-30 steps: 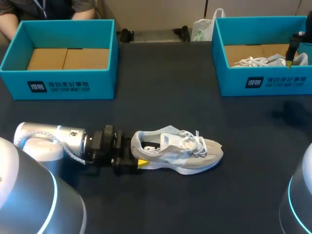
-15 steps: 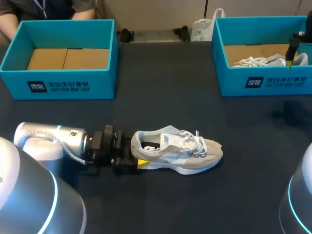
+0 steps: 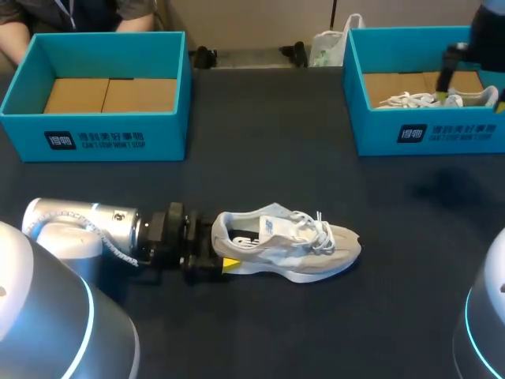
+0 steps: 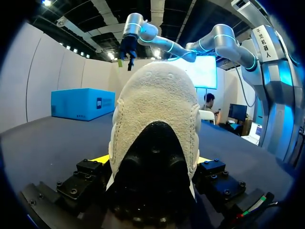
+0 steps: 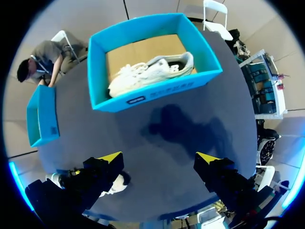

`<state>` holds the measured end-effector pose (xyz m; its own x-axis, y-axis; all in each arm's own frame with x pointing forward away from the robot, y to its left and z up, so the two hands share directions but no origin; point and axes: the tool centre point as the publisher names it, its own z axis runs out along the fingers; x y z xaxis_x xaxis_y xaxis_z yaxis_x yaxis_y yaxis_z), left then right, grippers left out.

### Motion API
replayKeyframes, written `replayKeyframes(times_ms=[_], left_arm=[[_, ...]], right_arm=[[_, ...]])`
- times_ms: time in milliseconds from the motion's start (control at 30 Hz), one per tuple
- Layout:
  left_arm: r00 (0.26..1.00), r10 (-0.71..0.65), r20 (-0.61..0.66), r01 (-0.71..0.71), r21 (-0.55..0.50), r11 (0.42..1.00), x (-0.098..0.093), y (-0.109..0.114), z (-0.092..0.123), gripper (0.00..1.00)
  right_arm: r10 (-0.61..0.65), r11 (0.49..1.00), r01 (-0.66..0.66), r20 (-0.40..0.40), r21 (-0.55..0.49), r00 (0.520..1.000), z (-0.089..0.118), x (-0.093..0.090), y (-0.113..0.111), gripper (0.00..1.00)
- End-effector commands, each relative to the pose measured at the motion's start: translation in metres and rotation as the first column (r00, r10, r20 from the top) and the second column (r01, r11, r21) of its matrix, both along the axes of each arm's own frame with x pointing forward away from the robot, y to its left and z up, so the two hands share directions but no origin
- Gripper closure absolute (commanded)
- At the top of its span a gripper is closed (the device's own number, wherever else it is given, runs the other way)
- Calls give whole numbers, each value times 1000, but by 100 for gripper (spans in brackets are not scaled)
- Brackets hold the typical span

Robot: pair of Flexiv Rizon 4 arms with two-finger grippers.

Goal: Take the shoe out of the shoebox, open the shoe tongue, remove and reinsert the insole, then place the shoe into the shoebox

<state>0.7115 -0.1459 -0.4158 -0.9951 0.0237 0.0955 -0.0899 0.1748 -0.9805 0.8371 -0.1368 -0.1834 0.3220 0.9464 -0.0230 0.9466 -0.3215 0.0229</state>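
A pale grey and white shoe (image 3: 288, 245) lies on its sole on the dark table, toe to the right. My left gripper (image 3: 225, 260) lies low at its heel. In the left wrist view the heel (image 4: 157, 143) fills the gap between the two fingers, and both yellow tips touch its sides. My right gripper (image 3: 465, 71) hangs high over the table in front of the right-hand blue shoebox (image 3: 426, 130) with its fingers wide open and nothing between them (image 5: 159, 157). A second pale shoe (image 5: 150, 71) lies inside that box. My right gripper also shows far off above the heel (image 4: 125, 59).
An empty blue shoebox (image 3: 102, 130) with a cardboard floor stands at the back left. A white bag (image 3: 330, 43) sits at the table's far edge. Bare dark table (image 3: 268, 158) lies between the boxes and the shoe.
My right gripper has moved left and up over the table in front of the right shoebox, and its shadow on the table has shifted left. The left arm and the shoe have not moved.
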Motion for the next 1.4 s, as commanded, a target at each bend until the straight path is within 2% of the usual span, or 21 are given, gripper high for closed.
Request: replayKeyframes(times_ms=[33,133,200,733,833,867,933,1000,1067,1133,1167,1200,1233,1400], left_arm=[[1000,4,1,-4,2,1000,-1,0,1,100],[1000,4,1,-4,2,1000,-1,0,1,100],[1000,4,1,-4,2,1000,-1,0,1,100],[1000,4,1,-4,2,1000,-1,0,1,100],[1000,4,1,-4,2,1000,-1,0,1,100],[1000,4,1,-4,2,1000,-1,0,1,100],[1000,4,1,-4,2,1000,-1,0,1,100],[1000,4,1,-4,2,1000,-1,0,1,100],[1000,4,1,-4,2,1000,-1,0,1,100],[1000,4,1,-4,2,1000,-1,0,1,100],[1000,4,1,-4,2,1000,-1,0,1,100],[1000,4,1,-4,2,1000,-1,0,1,100],[1000,4,1,-4,2,1000,-1,0,1,100],[1000,4,1,-4,2,1000,-1,0,1,100]], right_arm=[[-1,1000,2,46,-29,999,9,-30,38,0],[-7,1000,8,43,-29,999,11,-42,64,0],[-31,999,31,1,-39,1000,13,-53,88,0],[-31,999,31,1,-39,1000,13,-53,88,0],[-98,994,97,-24,-59,995,9,-52,111,0],[-98,990,97,3,-101,995,9,-58,125,0],[-79,995,82,39,-63,996,10,-69,141,0],[-80,991,86,67,-103,995,10,-85,164,0],[-69,995,73,68,-71,995,10,-96,177,0],[-109,988,115,68,-98,992,9,-112,193,0],[-102,992,106,66,-66,993,8,-120,199,0],[-132,989,133,34,-61,991,2,-130,208,0],[-170,983,171,16,-65,985,-2,-136,212,0],[-170,983,171,16,-65,985,-2,-136,212,0]])
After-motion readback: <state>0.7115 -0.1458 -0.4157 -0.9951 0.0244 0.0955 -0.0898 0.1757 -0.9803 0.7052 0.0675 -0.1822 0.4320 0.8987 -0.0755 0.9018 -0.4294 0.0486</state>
